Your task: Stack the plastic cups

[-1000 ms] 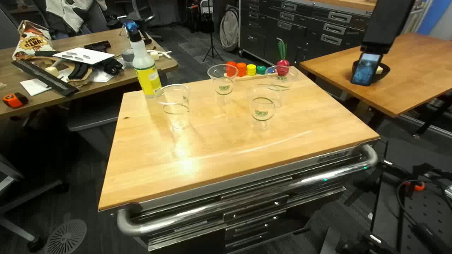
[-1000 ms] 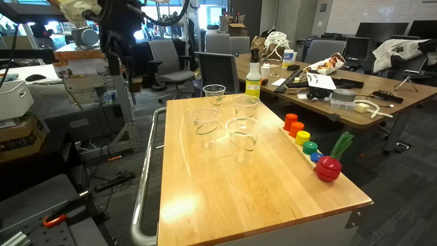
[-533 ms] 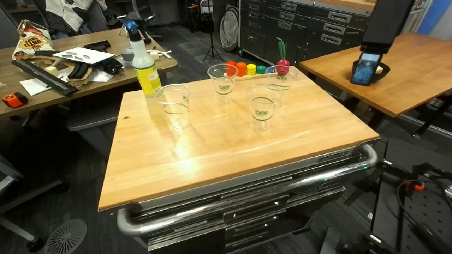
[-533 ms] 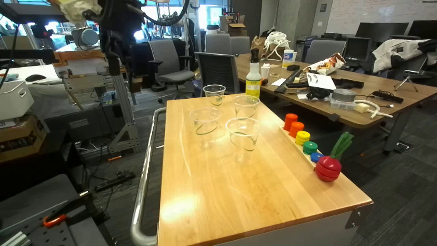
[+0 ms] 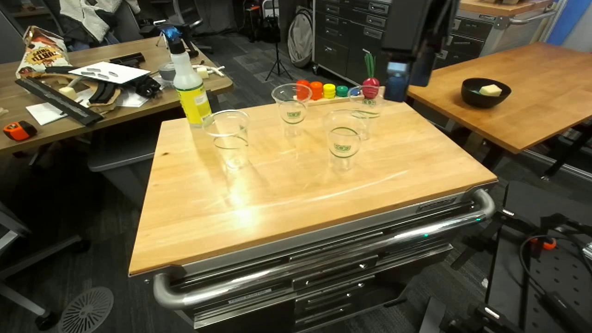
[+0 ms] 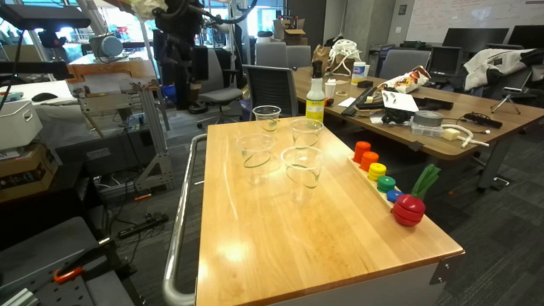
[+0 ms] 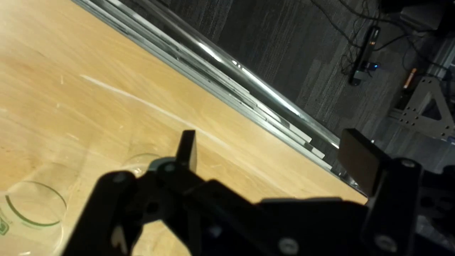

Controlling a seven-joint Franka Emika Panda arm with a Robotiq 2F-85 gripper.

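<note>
The tool [image 7: 272,151] gapes wide, its arm [image 6: 180,25] cut off by the top edge in both exterior views. On the wooden counter [image 6: 263,250], four clear plastic cups [image 6: 302,172] stand upright and separate. The room beyond has dark carpet [image 6: 501,233], a cluttered table [image 5: 218,83] and a whiteboard [image 6: 471,17]. In the wrist view, the frame clips one cup [image 7: 33,202]; a clear curve [image 7: 137,161] partly behind the tool is indistinct.

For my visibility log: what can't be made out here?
Wrist view: a plastic cup, cut off by the left edge.
Wrist view: another cup, partly hidden behind the end effector.
In both exterior views: the robot arm, cut off by the top edge.
In an exterior view: fine print on the spray bottle, too small.
</note>
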